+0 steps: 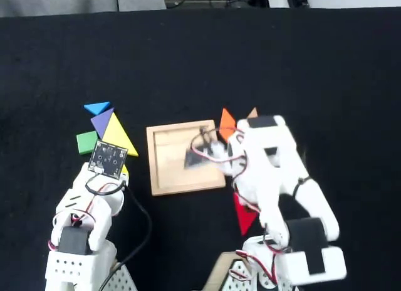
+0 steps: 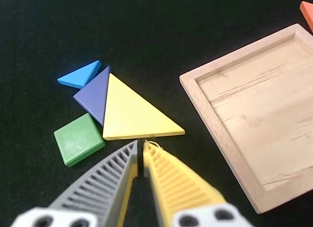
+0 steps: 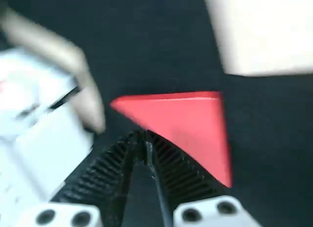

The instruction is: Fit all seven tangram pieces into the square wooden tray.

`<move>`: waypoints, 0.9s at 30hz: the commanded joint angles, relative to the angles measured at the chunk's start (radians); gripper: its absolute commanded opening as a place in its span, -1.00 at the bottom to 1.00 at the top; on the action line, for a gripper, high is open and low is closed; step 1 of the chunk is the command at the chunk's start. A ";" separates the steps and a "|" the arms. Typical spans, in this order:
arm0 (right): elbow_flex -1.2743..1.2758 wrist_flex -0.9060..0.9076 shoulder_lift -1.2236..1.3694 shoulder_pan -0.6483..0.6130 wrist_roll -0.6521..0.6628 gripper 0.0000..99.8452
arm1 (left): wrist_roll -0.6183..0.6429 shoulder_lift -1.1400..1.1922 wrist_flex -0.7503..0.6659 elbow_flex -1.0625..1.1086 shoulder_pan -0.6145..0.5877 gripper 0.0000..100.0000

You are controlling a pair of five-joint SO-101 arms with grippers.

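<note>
Black cloth [image 1: 200, 65] borders tray [image 1: 152, 159] (yellow triangle [image 1: 116, 137] nearby).

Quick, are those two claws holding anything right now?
Left gripper: closed, empty.
Right gripper: closed, empty, tips at the red triangle.

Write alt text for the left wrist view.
The left pincer, shut, points at an edge of a yellow triangle lying on the black tabletop. A purple triangle touches the yellow one, with a blue triangle and a green square close by; the square wooden tray sits apart.
</note>
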 commanded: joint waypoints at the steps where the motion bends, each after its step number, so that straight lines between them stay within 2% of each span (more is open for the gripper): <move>1: 0.028 0.032 -0.048 -0.003 0.086 -0.98 | -0.003 0.003 0.009 0.019 0.010 -0.94; 12: 0.070 -0.109 0.303 -0.008 0.086 -0.98 | -0.003 0.005 0.009 0.019 0.010 -0.94; 21: 0.105 -0.163 0.234 -0.009 0.080 -0.98 | -0.003 0.005 0.009 0.019 0.010 -0.94; 27: 0.091 -0.262 0.314 -0.035 -0.063 -0.98 | -0.003 0.005 0.009 0.019 0.010 -0.94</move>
